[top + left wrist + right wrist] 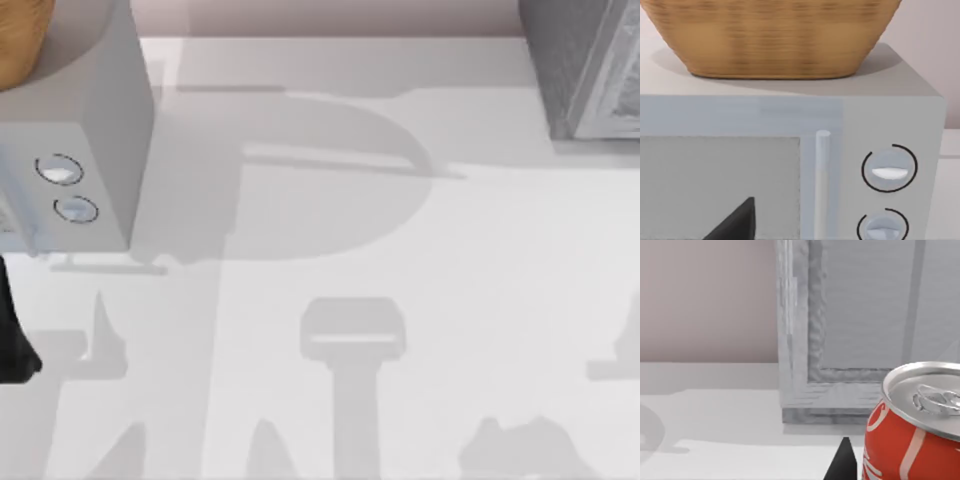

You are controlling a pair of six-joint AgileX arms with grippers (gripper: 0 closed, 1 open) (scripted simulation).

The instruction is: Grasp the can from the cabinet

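red can (910, 440) upright, close to right wrist camera, cabinet (850, 340) behind; gripper state unclear. wicker basket (775, 37) tops microwave (890, 125).

White table (420, 300) — a light-grey two-dial box (85, 150) at its left, the cabinet (590, 70) far right.

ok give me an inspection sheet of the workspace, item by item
Surface: white table, crossed by shadows.
Job's things: red can upright, close to the right wrist camera, in front of the cabinet; cabinet at the top view's upper right.
Clutter: light-grey box with two dials at the table's left; wicker basket on top of it.
Grippers: left, a dark fingertip before the box's front; right, a dark fingertip beside the can.
Cables: nothing seen.
Surroundings: pale wall behind.
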